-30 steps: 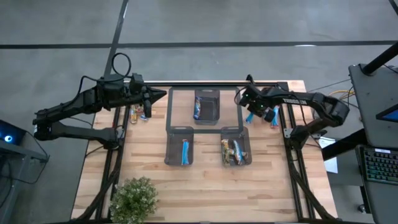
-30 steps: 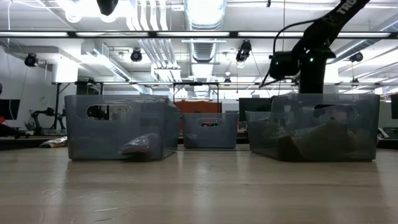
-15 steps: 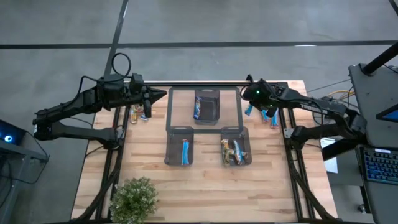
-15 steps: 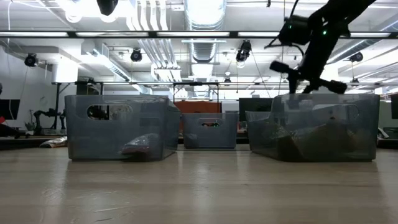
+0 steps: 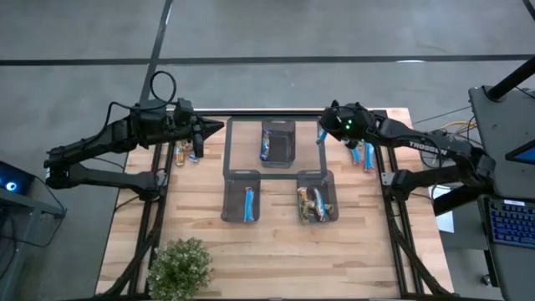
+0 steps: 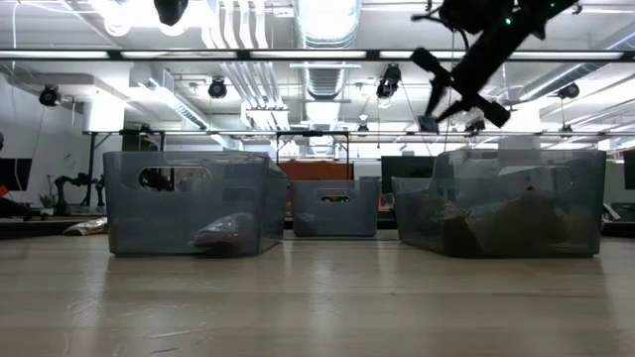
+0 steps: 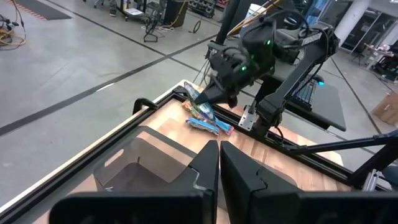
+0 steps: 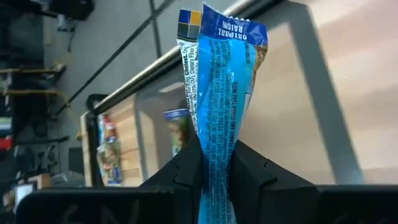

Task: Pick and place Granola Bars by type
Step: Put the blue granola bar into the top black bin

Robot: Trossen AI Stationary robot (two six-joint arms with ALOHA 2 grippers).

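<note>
On the light wooden table (image 5: 276,251), seen from above, a potted plant (image 5: 179,266) stands at the near left corner. The left gripper (image 5: 209,128) waits at the far left edge, its fingers pressed together, with a few Granola Bars (image 5: 188,151) lying just beside it. Three translucent grey bins fill the middle: the near left bin (image 5: 242,196) holds one blue bar (image 5: 248,203), the far bin (image 5: 278,142) another bar, and the near right bin (image 5: 317,197) a mixed heap. The right gripper (image 5: 323,134) hangs above the table just right of the far bin, pinching a blue oatmeal raisin bar (image 8: 222,99) by its lower half, upright between the fingers. More loose bars (image 5: 362,154) lie near the table's far right edge. Grey concrete floor surrounds the table, and a keyboard (image 5: 510,221) sits on a desk at the right. From table height, the room beyond shows ceiling ducts (image 6: 322,40) and strip lights.
</note>
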